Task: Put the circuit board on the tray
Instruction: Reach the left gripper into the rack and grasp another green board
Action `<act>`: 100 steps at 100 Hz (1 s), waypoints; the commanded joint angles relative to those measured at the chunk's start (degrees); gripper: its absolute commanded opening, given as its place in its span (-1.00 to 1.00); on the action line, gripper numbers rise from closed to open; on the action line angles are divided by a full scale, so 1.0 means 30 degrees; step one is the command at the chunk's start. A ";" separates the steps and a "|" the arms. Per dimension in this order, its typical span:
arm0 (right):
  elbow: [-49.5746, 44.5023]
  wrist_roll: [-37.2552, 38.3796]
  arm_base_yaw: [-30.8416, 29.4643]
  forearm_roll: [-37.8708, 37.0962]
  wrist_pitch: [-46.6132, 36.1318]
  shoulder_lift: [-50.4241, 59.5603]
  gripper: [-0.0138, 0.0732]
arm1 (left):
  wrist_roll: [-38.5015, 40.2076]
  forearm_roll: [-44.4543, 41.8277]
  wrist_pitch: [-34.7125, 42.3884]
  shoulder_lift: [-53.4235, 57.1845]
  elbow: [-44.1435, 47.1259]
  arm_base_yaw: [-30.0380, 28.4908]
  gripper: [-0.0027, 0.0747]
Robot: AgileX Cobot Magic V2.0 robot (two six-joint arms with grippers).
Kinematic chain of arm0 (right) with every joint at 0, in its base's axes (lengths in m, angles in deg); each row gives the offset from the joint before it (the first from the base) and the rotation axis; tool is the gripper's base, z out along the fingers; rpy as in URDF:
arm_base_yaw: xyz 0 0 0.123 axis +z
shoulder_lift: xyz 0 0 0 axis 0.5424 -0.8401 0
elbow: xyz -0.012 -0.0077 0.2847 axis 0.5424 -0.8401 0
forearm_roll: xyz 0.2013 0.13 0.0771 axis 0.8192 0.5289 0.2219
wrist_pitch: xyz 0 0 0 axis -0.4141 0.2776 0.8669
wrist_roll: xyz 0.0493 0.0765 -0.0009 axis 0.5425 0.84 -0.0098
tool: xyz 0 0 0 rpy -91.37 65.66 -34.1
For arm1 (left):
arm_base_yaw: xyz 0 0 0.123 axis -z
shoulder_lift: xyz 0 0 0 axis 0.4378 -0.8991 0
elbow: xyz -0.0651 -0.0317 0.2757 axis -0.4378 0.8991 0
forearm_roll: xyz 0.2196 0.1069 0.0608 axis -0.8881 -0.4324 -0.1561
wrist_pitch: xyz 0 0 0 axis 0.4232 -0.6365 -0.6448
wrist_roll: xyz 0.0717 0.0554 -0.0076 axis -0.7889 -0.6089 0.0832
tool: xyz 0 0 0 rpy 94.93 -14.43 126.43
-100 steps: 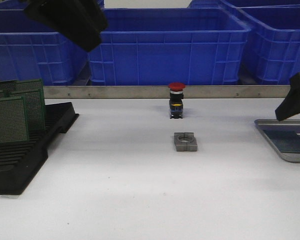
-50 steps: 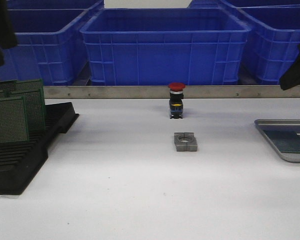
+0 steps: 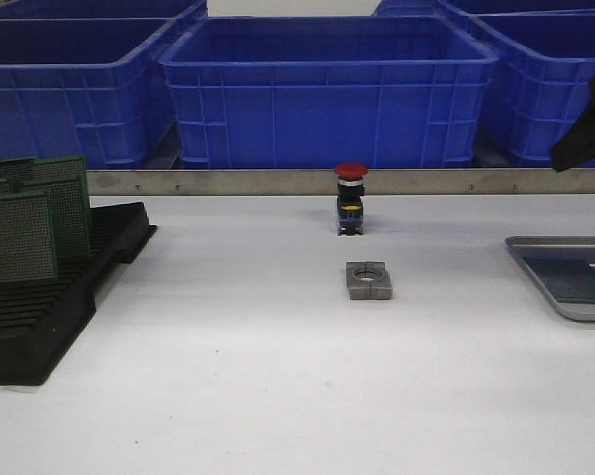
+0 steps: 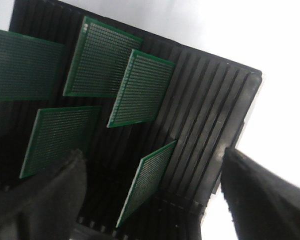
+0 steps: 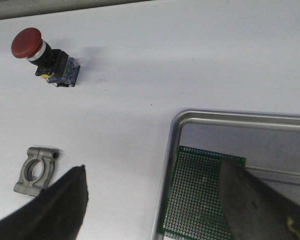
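Circuit board lying flat in the tray at the bench's right edge, both hands empty with fingers spread.

Blue crates (image 3: pixel 327 89) line the back behind the white bench (image 3: pixel 257 376). At the left a black slotted rack (image 3: pixel 49 307) holds several green boards (image 3: pixel 20 236) standing upright in its grooves. At the right the silver tray (image 3: pixel 535 259) carries one green circuit board (image 5: pixel 199 192), resting on its floor close to the near corner. A grey metal bracket (image 3: pixel 367 280) lies mid-bench, with a red push-button switch (image 3: pixel 349 198) just behind it. The left hand (image 4: pixel 150 200) hangs open above the rack, nothing between its fingers. The right hand (image 5: pixel 152 205) is open above the tray's edge, gripping nothing.
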 commanded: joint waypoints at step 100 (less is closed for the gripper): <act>0.0620 -0.0069 -0.0138 0.0715 0.1163 0.0870 0.60 | 0.0096 -0.1548 0.0784 -0.2779 -0.0215 0.0008 -0.51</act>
